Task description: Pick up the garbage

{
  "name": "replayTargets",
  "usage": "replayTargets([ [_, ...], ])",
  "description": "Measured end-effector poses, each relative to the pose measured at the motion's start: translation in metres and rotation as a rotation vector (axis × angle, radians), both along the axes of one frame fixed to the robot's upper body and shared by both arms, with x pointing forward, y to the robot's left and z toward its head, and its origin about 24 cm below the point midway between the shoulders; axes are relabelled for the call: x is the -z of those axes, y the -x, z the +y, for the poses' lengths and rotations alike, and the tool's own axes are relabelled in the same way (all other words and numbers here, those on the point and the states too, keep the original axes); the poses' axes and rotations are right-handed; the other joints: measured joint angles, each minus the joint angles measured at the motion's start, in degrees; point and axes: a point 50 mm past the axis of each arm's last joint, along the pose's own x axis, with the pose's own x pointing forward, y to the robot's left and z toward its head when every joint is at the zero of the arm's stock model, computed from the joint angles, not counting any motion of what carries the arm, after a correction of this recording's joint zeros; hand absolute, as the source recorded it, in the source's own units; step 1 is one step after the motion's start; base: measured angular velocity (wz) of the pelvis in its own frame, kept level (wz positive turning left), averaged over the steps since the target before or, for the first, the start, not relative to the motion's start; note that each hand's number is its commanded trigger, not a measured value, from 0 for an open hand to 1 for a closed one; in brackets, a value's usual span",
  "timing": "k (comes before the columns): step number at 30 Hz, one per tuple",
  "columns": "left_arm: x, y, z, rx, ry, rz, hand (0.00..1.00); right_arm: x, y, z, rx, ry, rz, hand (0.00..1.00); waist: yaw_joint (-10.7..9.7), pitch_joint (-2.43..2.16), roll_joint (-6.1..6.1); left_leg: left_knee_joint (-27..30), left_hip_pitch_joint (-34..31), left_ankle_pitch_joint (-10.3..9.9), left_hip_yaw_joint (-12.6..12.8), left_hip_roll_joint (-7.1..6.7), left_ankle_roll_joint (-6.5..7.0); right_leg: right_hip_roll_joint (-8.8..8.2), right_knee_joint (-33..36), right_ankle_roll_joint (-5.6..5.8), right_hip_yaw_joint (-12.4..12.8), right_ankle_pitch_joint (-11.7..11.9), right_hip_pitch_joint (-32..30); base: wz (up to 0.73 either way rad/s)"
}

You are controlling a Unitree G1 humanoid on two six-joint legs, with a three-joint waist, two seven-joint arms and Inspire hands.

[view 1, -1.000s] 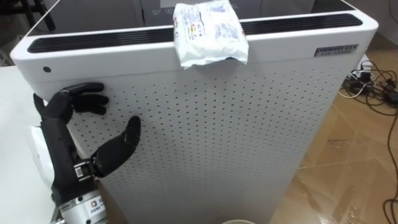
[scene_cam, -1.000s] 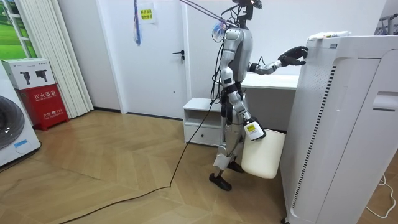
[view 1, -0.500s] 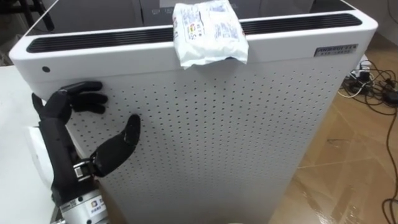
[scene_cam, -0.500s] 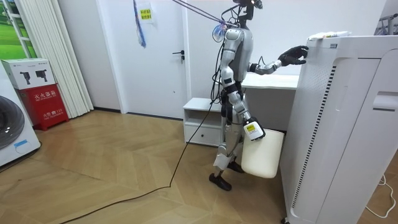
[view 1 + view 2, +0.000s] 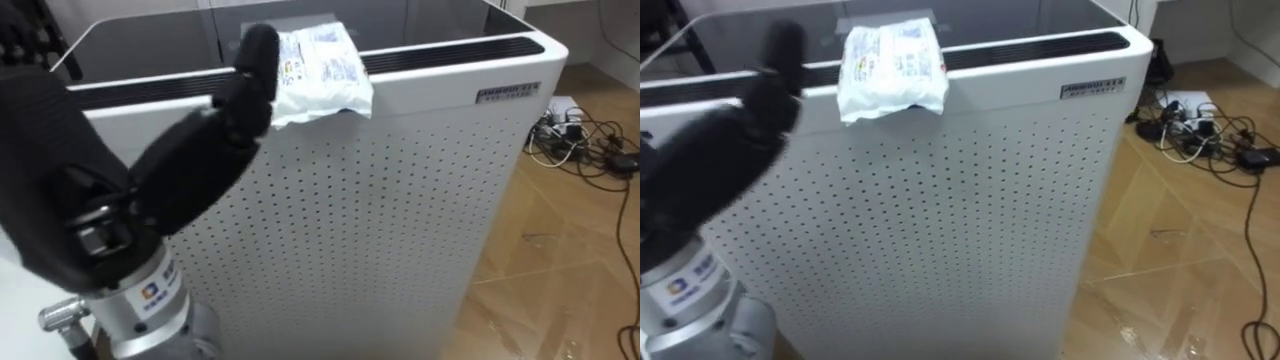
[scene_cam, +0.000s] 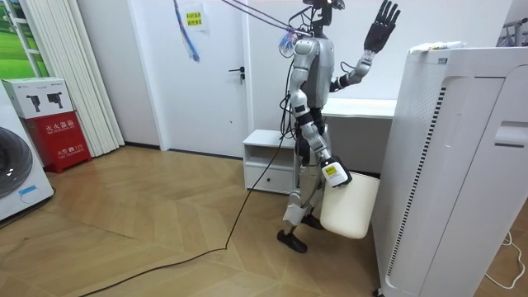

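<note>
While the robot stands at the white unit (image 5: 400,220), its left hand (image 6: 381,25) is up in the air, fingers spread, holding nothing. The packet (image 5: 315,68) lies right of it on the unit's top, drooping over the near rim. Its right hand (image 6: 333,172) hangs low at a white bin (image 6: 351,210); I cannot tell its grip. Cables (image 5: 590,145) lie on the floor, far right.
</note>
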Motion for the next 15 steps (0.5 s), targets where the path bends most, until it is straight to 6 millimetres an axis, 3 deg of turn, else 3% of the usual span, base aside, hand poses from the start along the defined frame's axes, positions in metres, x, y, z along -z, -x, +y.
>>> replayTargets([
  [8,0.0000,-0.0006,-0.0015,0.010,-0.029,0.010,0.00,0.0019,0.0029,0.0006,0.009,-0.001,0.014,1.00,0.15,-0.03,-0.79,-0.39,0.03,0.02,0.33,-0.18,0.03,-0.02,-0.08,0.02,0.06,-0.02,-0.06,0.00],
  [11,0.0005,-0.0015,-0.0027,0.011,-0.050,0.022,0.00,0.0023,0.0030,0.0021,0.006,-0.009,0.017,1.00,0.01,0.33,-1.41,-0.43,0.05,0.02,0.35,-0.16,0.03,0.01,-0.15,0.02,0.02,-0.02,0.20,0.00],
  [15,0.0018,-0.0028,-0.0057,0.013,-0.081,0.045,0.00,0.0032,0.0041,0.0022,0.007,-0.010,0.031,1.00,0.00,0.34,-1.33,-0.43,-0.05,0.02,0.37,-0.21,0.04,-0.05,-0.12,0.02,0.17,-0.02,0.04,0.00],
])
